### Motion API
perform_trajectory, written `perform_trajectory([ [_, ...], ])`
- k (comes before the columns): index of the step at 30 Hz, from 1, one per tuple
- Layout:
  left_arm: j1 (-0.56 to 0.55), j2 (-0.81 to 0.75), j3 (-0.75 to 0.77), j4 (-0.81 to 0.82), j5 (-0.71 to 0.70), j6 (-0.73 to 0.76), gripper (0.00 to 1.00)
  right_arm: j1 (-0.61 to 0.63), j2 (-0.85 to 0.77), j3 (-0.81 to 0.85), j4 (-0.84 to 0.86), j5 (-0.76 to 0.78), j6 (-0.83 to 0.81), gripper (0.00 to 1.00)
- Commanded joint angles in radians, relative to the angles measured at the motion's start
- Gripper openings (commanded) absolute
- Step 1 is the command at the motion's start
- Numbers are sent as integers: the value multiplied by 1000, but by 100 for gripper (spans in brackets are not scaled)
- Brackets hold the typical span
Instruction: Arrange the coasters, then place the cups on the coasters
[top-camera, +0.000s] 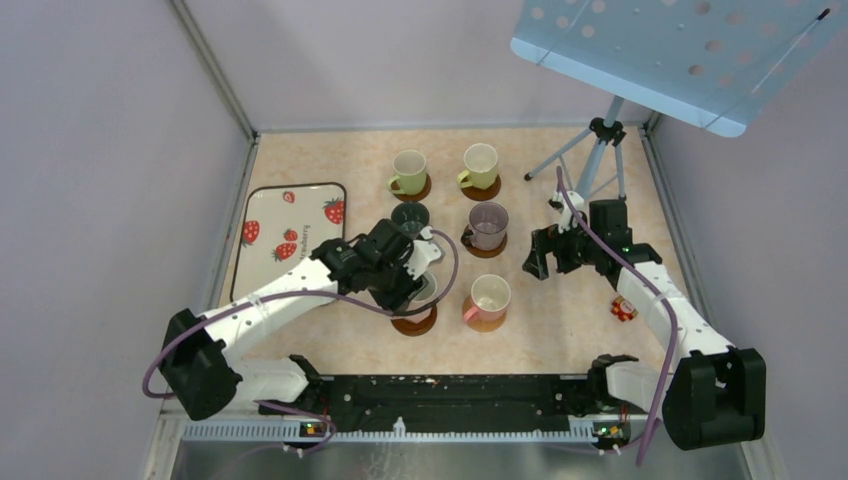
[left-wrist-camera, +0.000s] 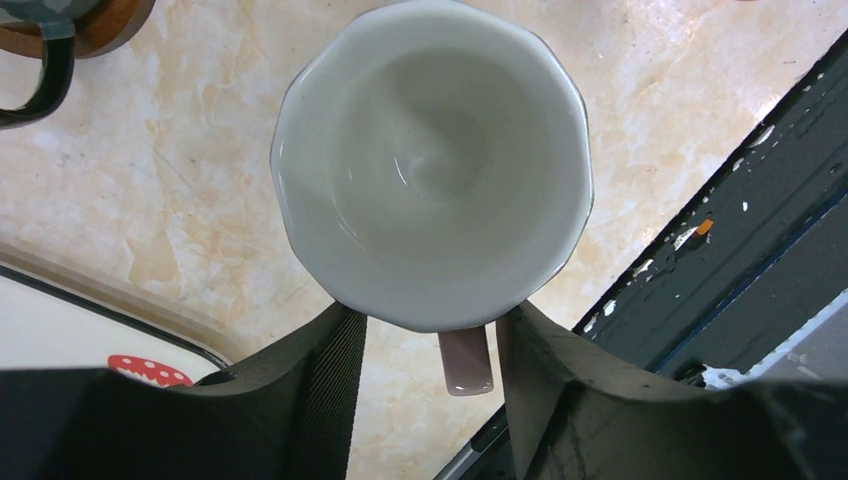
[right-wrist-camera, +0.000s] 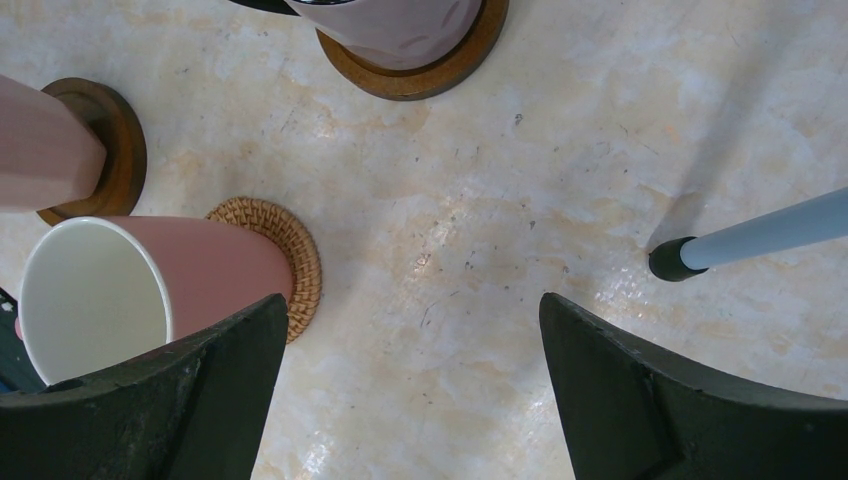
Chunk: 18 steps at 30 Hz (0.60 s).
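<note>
Left gripper (left-wrist-camera: 430, 335), jaws parted astride the handle of a cup (left-wrist-camera: 430, 160) seemingly resting on the near-left coaster (top-camera: 414, 322); right gripper (right-wrist-camera: 410, 310) wide open above the table (right-wrist-camera: 480, 200).

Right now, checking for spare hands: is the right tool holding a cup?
No, the right tool stands open over bare table, a pink cup beside it.
</note>
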Motion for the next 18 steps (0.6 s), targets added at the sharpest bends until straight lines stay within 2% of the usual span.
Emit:
perform_trajectory([
  [1, -5, 6, 59, -26, 14, 32, 57, -8, 4, 53, 26, 4, -5, 95],
  [11, -4, 29, 105, -80, 32, 63, 61, -9, 4, 54, 25, 4, -8, 95],
  [14, -4, 35, 128, -117, 36, 97, 69, -8, 4, 54, 21, 2, -10, 95],
  [18, -5, 31, 121, -157, 12, 157, 72, -8, 3, 53, 21, -4, -14, 95],
])
